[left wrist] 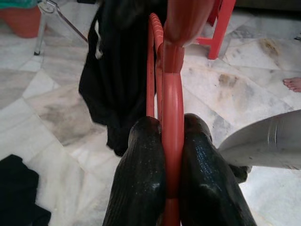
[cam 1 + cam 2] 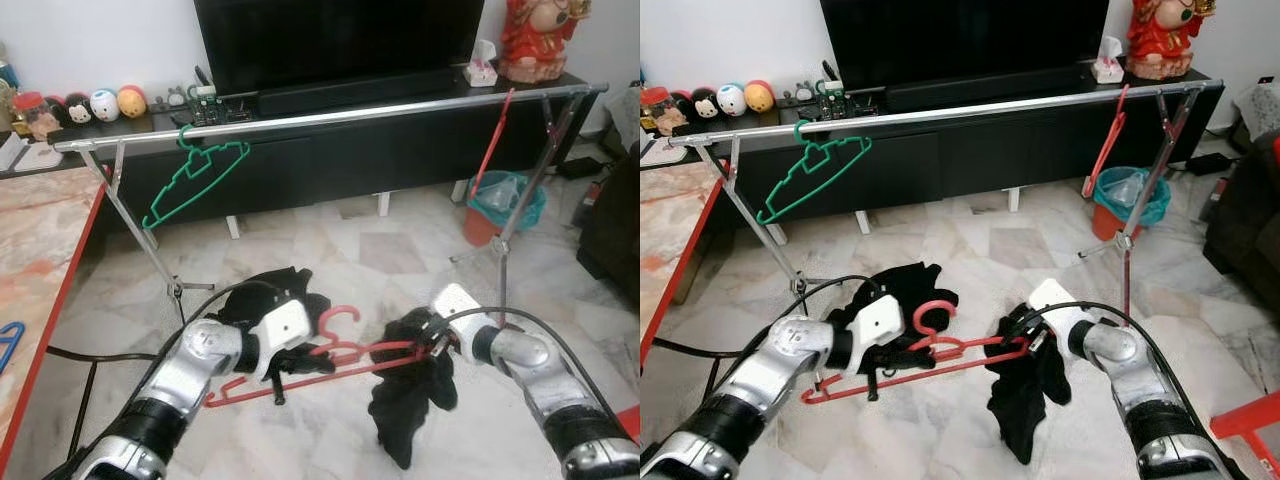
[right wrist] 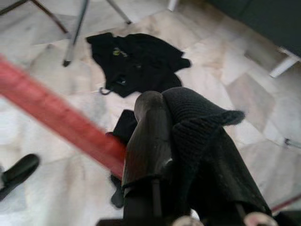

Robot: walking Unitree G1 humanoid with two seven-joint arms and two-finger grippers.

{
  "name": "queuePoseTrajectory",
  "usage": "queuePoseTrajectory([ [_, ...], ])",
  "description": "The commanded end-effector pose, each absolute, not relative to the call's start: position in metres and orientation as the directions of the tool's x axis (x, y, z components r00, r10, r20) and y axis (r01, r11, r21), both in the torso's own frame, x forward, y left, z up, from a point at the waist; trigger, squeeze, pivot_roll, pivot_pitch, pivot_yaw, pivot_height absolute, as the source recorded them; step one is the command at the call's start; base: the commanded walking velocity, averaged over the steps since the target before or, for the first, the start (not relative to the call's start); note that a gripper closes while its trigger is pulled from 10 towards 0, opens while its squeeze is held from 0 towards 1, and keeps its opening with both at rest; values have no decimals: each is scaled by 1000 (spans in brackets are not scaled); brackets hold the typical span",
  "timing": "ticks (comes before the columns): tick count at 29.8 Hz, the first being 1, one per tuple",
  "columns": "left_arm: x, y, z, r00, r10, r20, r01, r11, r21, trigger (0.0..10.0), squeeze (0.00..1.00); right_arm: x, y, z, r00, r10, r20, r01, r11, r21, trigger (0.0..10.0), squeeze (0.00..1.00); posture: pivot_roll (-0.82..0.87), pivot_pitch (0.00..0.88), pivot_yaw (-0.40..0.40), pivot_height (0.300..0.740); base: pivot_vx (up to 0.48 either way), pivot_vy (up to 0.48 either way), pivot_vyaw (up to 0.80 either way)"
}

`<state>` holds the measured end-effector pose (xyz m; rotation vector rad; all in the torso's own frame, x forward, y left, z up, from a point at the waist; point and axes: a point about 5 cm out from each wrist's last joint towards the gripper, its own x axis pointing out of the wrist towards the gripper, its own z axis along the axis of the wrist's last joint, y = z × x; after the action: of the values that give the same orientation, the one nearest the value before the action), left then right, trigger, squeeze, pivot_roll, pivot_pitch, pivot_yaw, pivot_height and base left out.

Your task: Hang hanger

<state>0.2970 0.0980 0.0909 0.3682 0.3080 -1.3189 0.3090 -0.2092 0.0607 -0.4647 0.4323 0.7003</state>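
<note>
Left gripper [image 2: 283, 362] clamps your red hanger [image 2: 330, 365]; right gripper [image 2: 432, 349] pinches black garment [image 2: 408, 400]; rail [image 2: 330, 117] unreached.

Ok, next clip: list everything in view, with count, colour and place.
Red hanger: one, red, held between both grippers.
Black garment: one, black, draped on the red hanger's right end.
Black clothes pile: one, black, on the floor.
Green hanger: one, green, on the rail's left.
Rail: one, silver, spanning the rack.
Second red hanger: one, red, on the rail's right.
Bin: one, teal-lined, beyond the rack.
Left gripper: fingers clamping the red hanger.
Right gripper: holding the black garment.
</note>
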Motion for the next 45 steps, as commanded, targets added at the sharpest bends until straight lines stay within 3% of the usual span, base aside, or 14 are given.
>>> queuePoseTrajectory([
  [1,300,100,93,226,-880,-418,974,210,84,10000,0,311,-202,69,683,542,-490,-707,659,-256,10000,0,-57,0,39,740,0,0,0],
  [9,302,95,92,220,-866,-449,975,190,111,10000,0,307,-192,82,666,586,-462,-729,642,-237,10000,0,-61,0,43,740,0,0,0],
  [26,308,127,85,303,-779,-550,953,247,175,10000,0,300,-202,78,668,534,-518,-714,657,-243,10000,0,-51,0,38,740,0,0,0],
  [33,309,122,84,308,-783,-540,951,249,182,10000,0,300,-201,81,666,538,-517,-717,653,-244,10000,0,-54,0,36,740,0,0,0],
  [45,307,100,90,237,-859,-454,971,215,102,10000,0,301,-189,92,655,581,-482,-735,638,-229,10000,0,-58,0,37,740,0,0,0],
])
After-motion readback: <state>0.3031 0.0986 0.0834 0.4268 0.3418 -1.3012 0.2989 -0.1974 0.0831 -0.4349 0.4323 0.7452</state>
